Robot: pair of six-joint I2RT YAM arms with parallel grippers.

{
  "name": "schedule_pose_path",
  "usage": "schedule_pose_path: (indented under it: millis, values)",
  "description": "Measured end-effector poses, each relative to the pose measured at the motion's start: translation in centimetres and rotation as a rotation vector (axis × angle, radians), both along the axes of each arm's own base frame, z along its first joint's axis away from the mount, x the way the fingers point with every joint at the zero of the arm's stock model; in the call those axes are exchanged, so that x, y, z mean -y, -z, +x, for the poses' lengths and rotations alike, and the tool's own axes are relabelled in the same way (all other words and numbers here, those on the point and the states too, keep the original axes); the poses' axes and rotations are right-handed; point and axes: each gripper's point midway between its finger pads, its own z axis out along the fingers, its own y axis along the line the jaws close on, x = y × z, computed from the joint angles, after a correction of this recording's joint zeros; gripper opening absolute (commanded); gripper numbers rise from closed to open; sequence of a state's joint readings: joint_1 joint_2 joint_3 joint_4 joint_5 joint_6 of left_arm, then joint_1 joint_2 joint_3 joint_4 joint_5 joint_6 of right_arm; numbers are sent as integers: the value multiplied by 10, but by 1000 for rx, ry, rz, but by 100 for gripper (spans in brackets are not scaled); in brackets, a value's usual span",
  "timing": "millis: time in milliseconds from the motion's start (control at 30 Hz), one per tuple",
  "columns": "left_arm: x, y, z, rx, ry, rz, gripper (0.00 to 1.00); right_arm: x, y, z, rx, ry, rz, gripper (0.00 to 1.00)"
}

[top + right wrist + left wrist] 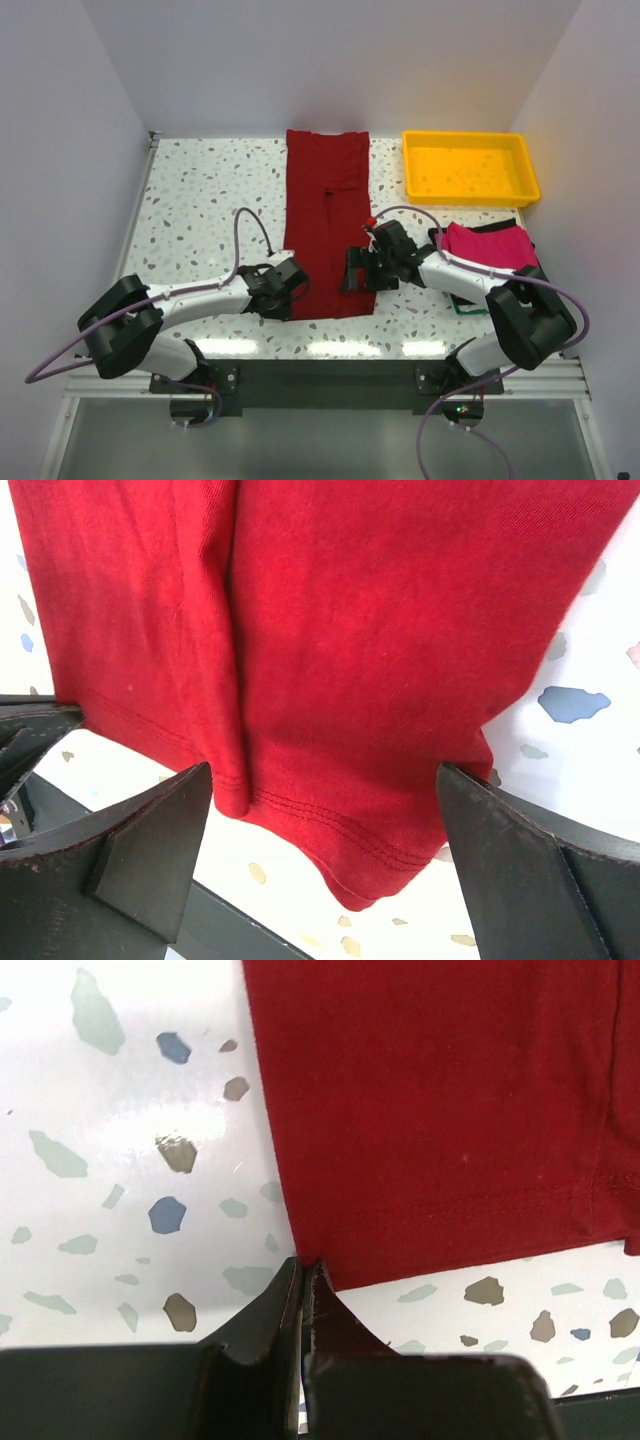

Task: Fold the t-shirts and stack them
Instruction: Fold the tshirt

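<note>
The maroon t-shirt lies folded into a long strip down the middle of the table. My left gripper is at its near left corner. In the left wrist view the jaws are shut with the corner of the maroon cloth pinched at their tips. My right gripper is at the near right corner. In the right wrist view it is open, its fingers astride the hem of the maroon shirt. A magenta-pink shirt lies on black cloth at the right, with a green edge below.
A yellow plastic tray stands at the back right corner. White walls close the table at the back and both sides. The speckled tabletop shows to the left of the maroon shirt. Purple cables loop over both arms.
</note>
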State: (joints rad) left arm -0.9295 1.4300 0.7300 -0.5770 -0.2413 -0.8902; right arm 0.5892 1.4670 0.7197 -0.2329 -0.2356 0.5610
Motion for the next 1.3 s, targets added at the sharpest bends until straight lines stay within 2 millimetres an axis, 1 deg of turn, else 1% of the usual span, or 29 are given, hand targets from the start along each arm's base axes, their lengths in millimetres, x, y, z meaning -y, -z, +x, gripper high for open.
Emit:
schedule_pose_path:
  millis: [133,333,400,467,533,600,700,733,800,867,1000,1067,1133,1167,1267,1300]
  values:
    - [-6,1,-3,7,-20,-50,0,0,0,0,0,-1,0,99]
    - [-1,1,-4,11,-19,-95,0,-1,0,-2,6,-29,2,99]
    - [1,0,-3,12,-21,-102,0,-1,-1,-5,10,-55,-2,99]
    - [1,0,-3,12,-24,-104,0,1,-3,-14,5,-84,-18,99]
    - [1,0,-3,12,-27,-105,0,5,-9,-22,2,-103,-28,99]
    - [1,0,-3,10,-35,-107,0,7,-24,-29,27,-117,-20,99]
    - [1,1,-4,14,-48,-121,0,12,-48,-32,90,-109,6,99]
    - [0,1,-4,17,-51,-127,0,15,-53,-32,106,-100,7,99]
    - [0,0,-5,22,-58,-139,0,18,-57,-33,108,-79,4,99]
    - [0,0,-5,25,-65,-150,0,22,-51,-36,88,-50,-9,99]
    - [0,0,-5,32,-68,-168,0,32,-27,-48,10,21,-37,99]
    - [0,0,-5,34,-69,-171,0,36,-17,-55,-28,45,-47,99]
    - [0,0,-5,34,-70,-174,0,37,-9,-57,-56,65,-52,98]
    - [0,1,-5,35,-70,-175,0,36,-6,-57,-66,75,-53,97]
    - [1,1,-5,38,-73,-182,0,35,1,-57,-87,106,-49,91]
    - [1,1,-6,39,-72,-189,0,34,4,-57,-95,118,-44,86]
